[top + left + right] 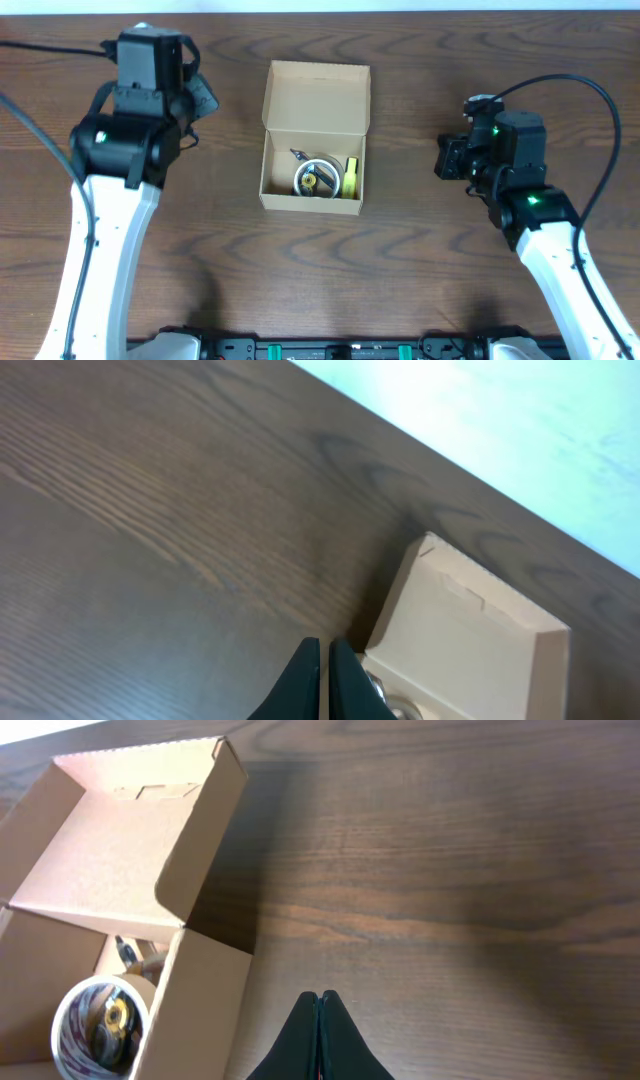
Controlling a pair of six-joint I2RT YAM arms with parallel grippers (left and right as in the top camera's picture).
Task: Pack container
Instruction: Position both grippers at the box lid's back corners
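surface: dark wood table (420, 60) | tan container (316, 95), frame center, lid open | left gripper (323, 660), right gripper (320, 1010): clenched, empty

the left arm (105, 215) reaches forward along the left side, white forearm ending in a black wrist block. the left gripper (203, 98) angles inward toward the middle, jaws closed and empty; in its wrist view the dark fingers (295, 685) show only a thin slit between them. the right arm (560, 250) reaches forward on the right side, less far, with green lights glowing on its black wrist. the right gripper (448, 158) points inward, and its fingers (300, 1040) are pressed flat together with nothing held.
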